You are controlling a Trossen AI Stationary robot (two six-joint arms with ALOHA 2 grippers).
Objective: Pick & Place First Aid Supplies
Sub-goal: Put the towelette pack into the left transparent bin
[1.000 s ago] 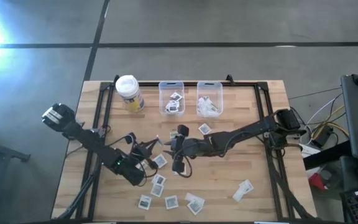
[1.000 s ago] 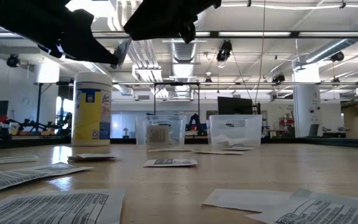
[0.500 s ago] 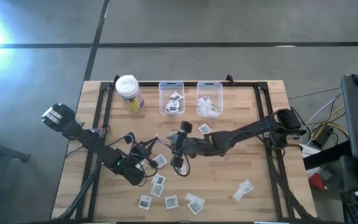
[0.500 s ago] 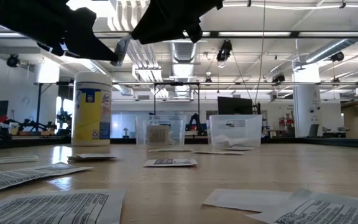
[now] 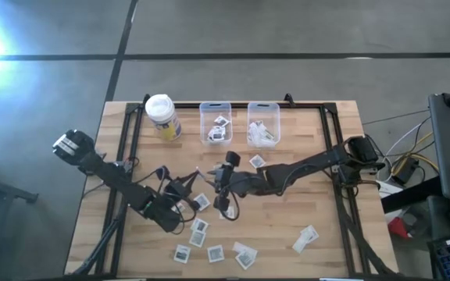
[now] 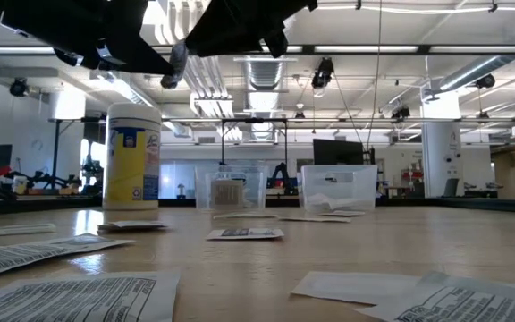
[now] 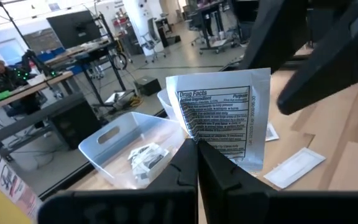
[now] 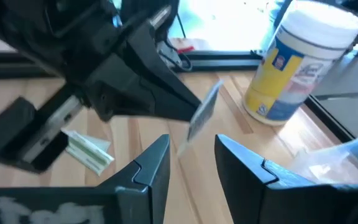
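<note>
**Handover of a flat packet above mid-table**

The left gripper (image 7: 197, 163) is closed on the lower edge of a small flat white square packet (image 7: 224, 118) printed with a block of dark text. The packet stands upright out of the fingertips, held clear of the light wooden slatted table (image 5: 326, 226), over its middle and toward the robot's left of centre. In the high view the left gripper (image 5: 196, 183) sits just beside the right gripper (image 5: 219, 178).

The right gripper (image 8: 191, 163) has its fingers spread with a clear gap between them. The packet (image 8: 202, 113) appears edge-on just beyond that gap and is not yet between the fingers.

Handling properties, judged from appearance:
- Very light; it stands unsupported from a single pinch.
- Thin and flexible; the free upper edge is likely to bend or twist if pushed.
- Smooth wrapper; likely to slip under a light grip.

Recommended hold: close on the free upper half, faces flat to the pads, well away from the left fingertips.

Other supplies lie loose on the table, including a white square packet (image 5: 200, 226) nearer the front edge. Two clear rectangular plastic bins stand at the far side: the left bin (image 5: 216, 109) and the right bin (image 5: 263, 108), each already containing packets. A yellow cylindrical container with a white lid (image 5: 162, 116) stands beside the left bin.
</note>
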